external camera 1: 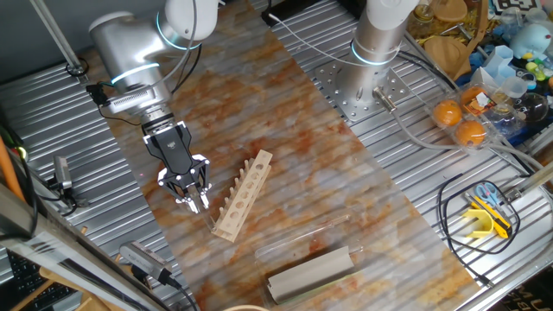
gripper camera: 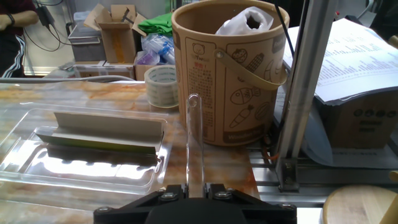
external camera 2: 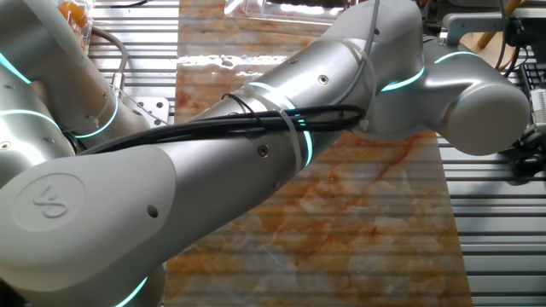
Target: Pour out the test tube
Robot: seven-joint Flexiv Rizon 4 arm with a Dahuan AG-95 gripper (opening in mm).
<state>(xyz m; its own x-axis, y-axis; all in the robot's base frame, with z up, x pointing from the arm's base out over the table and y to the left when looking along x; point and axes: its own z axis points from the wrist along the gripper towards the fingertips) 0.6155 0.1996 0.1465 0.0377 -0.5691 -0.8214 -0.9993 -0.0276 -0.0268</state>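
In the hand view a thin clear glass test tube [gripper camera: 194, 134] stands between my fingers and points away from the hand, its rounded end in front of a paper bucket. My gripper [gripper camera: 197, 186] is shut on its lower part. In one fixed view the gripper [external camera 1: 192, 197] hangs low over the marbled table, just left of a wooden tube rack [external camera 1: 244, 193]; the tube itself is too thin to make out there. In the other fixed view my arm [external camera 2: 256, 162] hides the gripper and the tube.
A clear tray holding a grey block [gripper camera: 93, 138] lies left of the tube; it also shows in one fixed view [external camera 1: 311, 272]. A paper bucket [gripper camera: 230, 68], a tape roll [gripper camera: 161, 86] and a metal post [gripper camera: 305, 93] stand ahead.
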